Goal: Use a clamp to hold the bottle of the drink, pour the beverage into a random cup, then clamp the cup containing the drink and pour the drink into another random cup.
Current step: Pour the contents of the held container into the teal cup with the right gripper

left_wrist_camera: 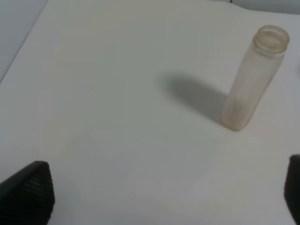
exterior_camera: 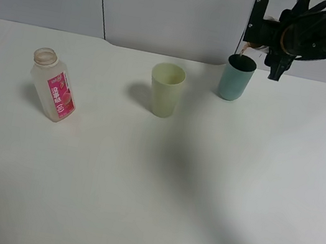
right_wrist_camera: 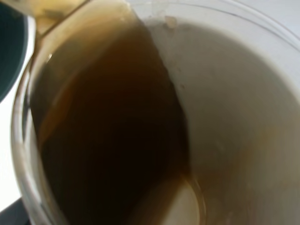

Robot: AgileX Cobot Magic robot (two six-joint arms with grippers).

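Note:
My right gripper (exterior_camera: 268, 36), the clamp, is at the back right, above the tall teal cup (exterior_camera: 237, 78), shut on the cup containing the drink. It holds that cup tipped over. In the high view the gripper hides most of it. A thin brown stream of beverage (exterior_camera: 242, 49) falls into the teal cup. The right wrist view looks into the tilted whitish cup (right_wrist_camera: 234, 108), where the dark brown beverage (right_wrist_camera: 112, 131) pools toward its lip, beside the teal cup's rim (right_wrist_camera: 9, 47). The bottle (exterior_camera: 54, 85) (left_wrist_camera: 253, 79) stands upright and uncapped at the left. My left gripper (left_wrist_camera: 159, 194) is open, well short of it.
A pale yellow-green cup (exterior_camera: 166, 89) stands upright in the middle of the white table (exterior_camera: 156, 197), between the bottle and the teal cup. A grey wall runs along the table's back edge, just behind the teal cup.

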